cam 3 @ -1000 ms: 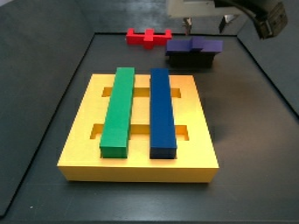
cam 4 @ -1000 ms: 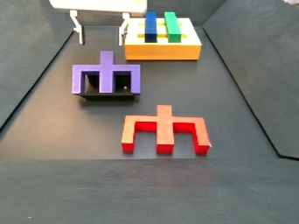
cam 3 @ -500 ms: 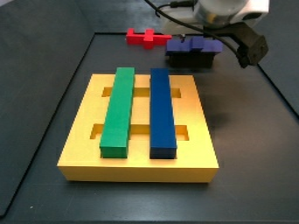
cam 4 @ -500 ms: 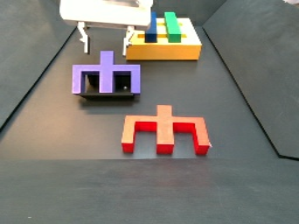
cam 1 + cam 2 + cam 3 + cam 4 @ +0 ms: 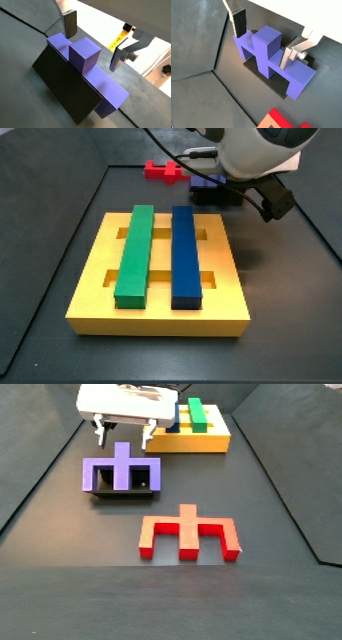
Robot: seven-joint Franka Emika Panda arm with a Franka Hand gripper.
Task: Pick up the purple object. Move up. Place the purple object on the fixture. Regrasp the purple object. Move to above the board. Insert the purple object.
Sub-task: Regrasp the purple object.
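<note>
The purple object [image 5: 123, 475] lies on the fixture [image 5: 102, 494], with its raised centre tab pointing toward the board [image 5: 187, 444]. In both wrist views the purple object [image 5: 85, 56] [image 5: 269, 54] rests on the black fixture [image 5: 59, 85] [image 5: 260, 75]. My gripper [image 5: 123, 434] is open and low over the piece. Its fingers [image 5: 69, 22] [image 5: 240, 23] stand on either side of the tab with gaps showing. In a side view my gripper [image 5: 230, 190] hides most of the purple object [image 5: 206, 180]. The yellow board [image 5: 160, 310] lies in front.
A green bar [image 5: 135, 253] and a blue bar [image 5: 186, 253] sit in the board's slots. A red notched piece [image 5: 190, 534] [image 5: 166, 170] lies on the dark floor beside the fixture; its corner shows in a wrist view [image 5: 281, 120]. Dark walls ring the floor.
My gripper has come down from above until its open fingers straddle the purple object's tab. The purple object and the fixture have not moved.
</note>
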